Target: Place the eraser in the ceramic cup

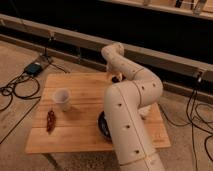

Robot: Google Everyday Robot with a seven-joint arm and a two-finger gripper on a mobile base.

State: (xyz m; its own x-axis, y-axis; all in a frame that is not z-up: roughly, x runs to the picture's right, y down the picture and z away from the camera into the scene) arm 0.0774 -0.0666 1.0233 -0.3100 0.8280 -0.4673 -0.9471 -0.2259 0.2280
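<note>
Gripper (115, 76) low over tabletop (80, 142), beyond-right of ceramic cup (62, 99); opening and hold not discernible. Eraser, not to be made out: light, rubbery, grippy; pinch short sides.

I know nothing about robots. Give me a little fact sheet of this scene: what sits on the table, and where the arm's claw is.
Table: wooden table
Arm: white arm, bending over the table
Gripper: gripper, at the table's far edge, apart from the cup
Cup: ceramic cup, white, upright, left part of table
Bowl: dark bowl, front of table, largely hidden behind arm
Other item: reddish-brown object, lying in front of the cup
Eraser: cannot be made out
</note>
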